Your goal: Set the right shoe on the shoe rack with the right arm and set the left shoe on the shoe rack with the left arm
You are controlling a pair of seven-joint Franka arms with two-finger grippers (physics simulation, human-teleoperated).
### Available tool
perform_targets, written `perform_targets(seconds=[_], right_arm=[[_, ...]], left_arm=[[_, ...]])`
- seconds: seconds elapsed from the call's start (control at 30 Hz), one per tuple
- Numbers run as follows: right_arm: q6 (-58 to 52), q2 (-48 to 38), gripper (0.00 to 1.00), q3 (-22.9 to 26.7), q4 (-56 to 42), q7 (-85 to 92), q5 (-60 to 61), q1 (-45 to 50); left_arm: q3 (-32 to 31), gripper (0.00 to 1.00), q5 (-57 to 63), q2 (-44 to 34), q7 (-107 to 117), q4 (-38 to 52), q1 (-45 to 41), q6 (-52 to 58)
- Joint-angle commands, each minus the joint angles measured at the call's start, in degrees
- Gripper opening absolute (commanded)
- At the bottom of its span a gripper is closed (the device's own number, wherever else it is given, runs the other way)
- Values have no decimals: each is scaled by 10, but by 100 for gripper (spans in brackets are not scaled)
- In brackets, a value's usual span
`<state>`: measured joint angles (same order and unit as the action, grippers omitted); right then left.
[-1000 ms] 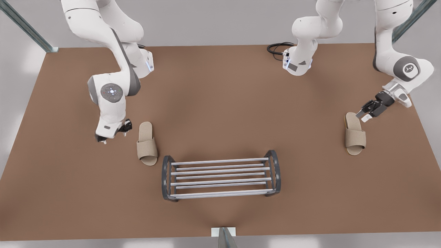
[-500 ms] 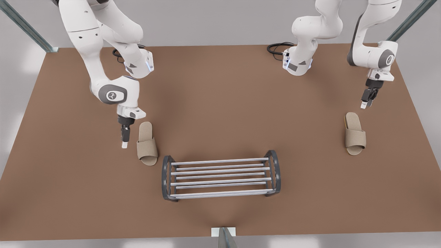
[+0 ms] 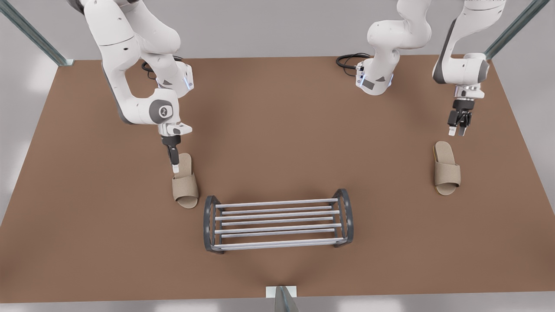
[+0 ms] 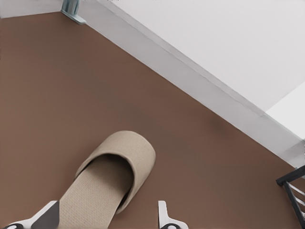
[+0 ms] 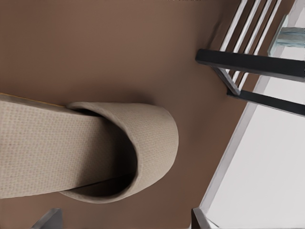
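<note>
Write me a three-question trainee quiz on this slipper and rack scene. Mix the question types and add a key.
1. True or false: a slipper already lies on the shoe rack.
2. Multiple choice: the right gripper is
A) at the heel end of the slipper on the front view's left
B) over the rack
C) lifting a slipper off the table
3. Fill in: the left gripper, hanging near the heel of the slipper on the front view's right, has its fingers ____.
Key: 1 false; 2 A; 3 open.
</note>
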<state>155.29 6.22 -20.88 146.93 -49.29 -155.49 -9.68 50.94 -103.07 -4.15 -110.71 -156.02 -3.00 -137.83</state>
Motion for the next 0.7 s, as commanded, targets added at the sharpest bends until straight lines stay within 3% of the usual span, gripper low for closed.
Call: perform_targets(seconds=[0.0,0.13,0.23,0.37,0.67], right_arm=[[-9,0,100,-2,3,-284,-4,3],[-44,41,100,-4,-14,-304,-4,4],[-64,48,100,-4,-23,-309,-3,4],[-102,66,100,-4,-23,-351,-3,23],[-107,82,100,-4,-44,-350,-4,24]], left_arm=[[-1,100,-34,7,51,0,-4,49],[-8,100,-99,50,178,5,-27,77],[-53,100,-164,79,237,21,-33,77],[-81,100,-169,100,349,40,-32,76],[-103,100,-186,191,367,104,-32,77]])
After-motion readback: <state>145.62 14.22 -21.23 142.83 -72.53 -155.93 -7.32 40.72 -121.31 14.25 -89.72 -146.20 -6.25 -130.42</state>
